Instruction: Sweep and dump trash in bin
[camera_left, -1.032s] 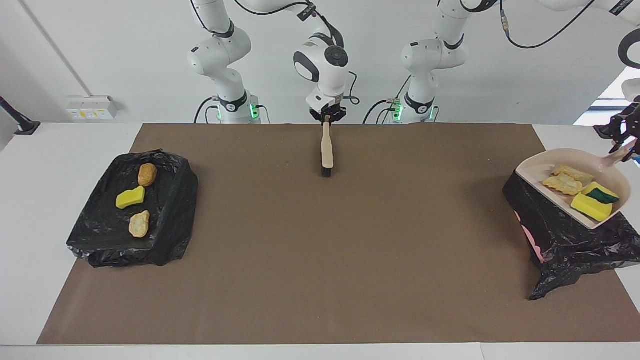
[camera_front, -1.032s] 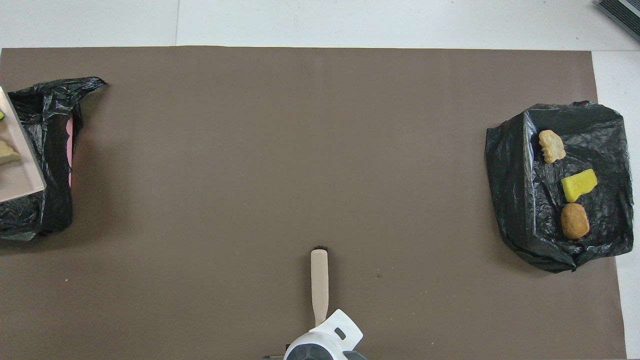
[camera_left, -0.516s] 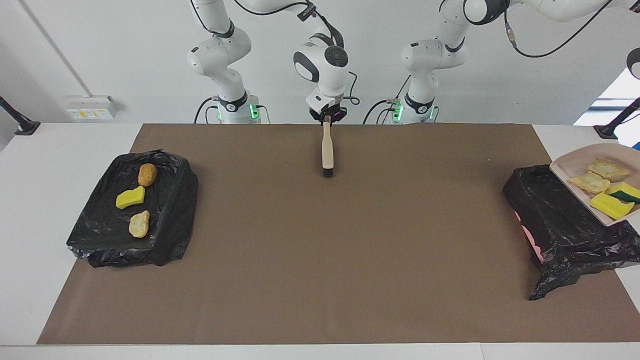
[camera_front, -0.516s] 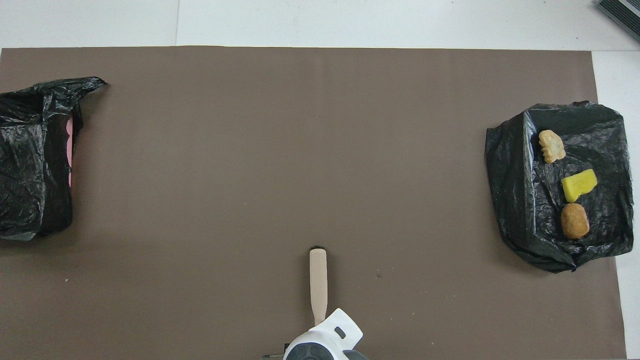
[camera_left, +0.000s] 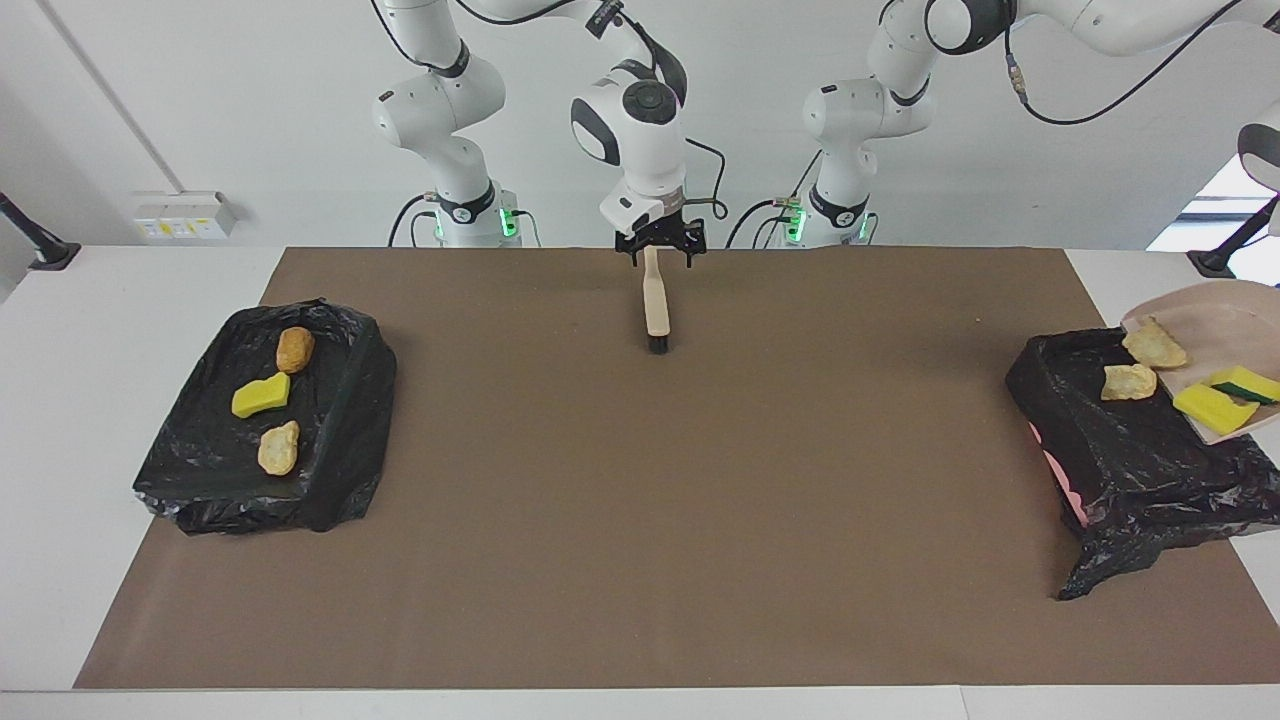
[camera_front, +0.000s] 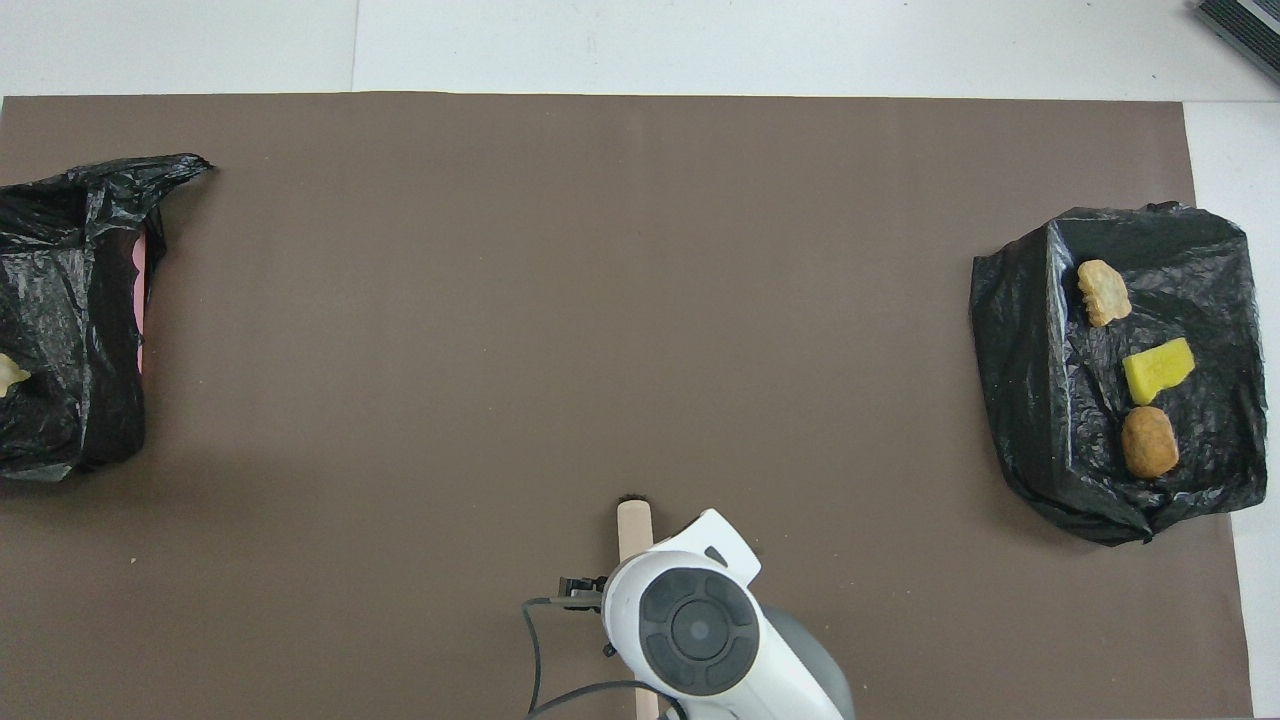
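Nearest the robots, the right gripper (camera_left: 660, 252) stands with jaws spread apart over the beige wooden brush's (camera_left: 655, 305) handle on the desk. Farther out, pale foam scraps (camera_left: 1128, 381) tumble from the tilted beige dustpan (camera_left: 1225, 315) into the black-bagged bin (camera_left: 1120, 450); the left gripper is clamped.

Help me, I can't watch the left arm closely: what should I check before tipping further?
1. Dustpan tilted over bin: ok.
2. Dustpan emptied: not ok, yellow sponge pieces lie on it.
3. Beige lump dropping over the bin: ok.
4. Left hand gripping dustpan: ok.
5. Right hand open above brush, which lies on the mat: ok.
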